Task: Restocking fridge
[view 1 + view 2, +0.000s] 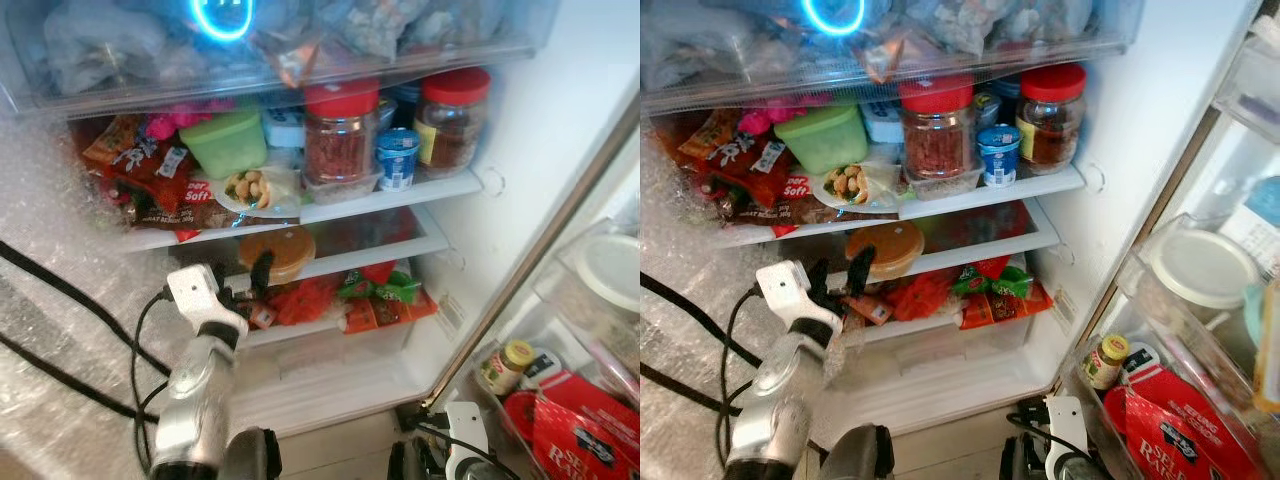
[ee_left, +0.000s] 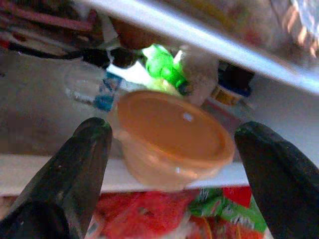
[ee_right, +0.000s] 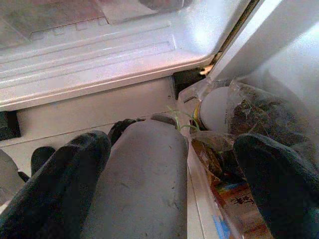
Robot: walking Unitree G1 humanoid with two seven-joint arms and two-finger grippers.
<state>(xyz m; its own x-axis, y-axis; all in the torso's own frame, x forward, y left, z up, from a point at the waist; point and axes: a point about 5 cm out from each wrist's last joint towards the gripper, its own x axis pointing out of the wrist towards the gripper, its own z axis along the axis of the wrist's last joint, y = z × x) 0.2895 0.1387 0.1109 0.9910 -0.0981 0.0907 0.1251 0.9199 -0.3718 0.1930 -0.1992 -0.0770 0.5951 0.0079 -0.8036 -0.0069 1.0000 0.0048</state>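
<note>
I see orange tub (image 2: 172, 137), red-lidded jars (image 1: 341, 130), green box (image 1: 232, 142), blue-white cup (image 1: 397, 158), red packets (image 1: 300, 300), black cables (image 1: 60, 290).

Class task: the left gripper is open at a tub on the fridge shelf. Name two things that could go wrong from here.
1. The tub sits at the shelf's front edge; a nudge from the left gripper could tip it off.
2. The open fingers reach between packed shelves, so they could snag the red packets below.

Bright, even fridge light; blue ring glare (image 1: 220, 15) up top; left wrist view softly blurred.
</note>
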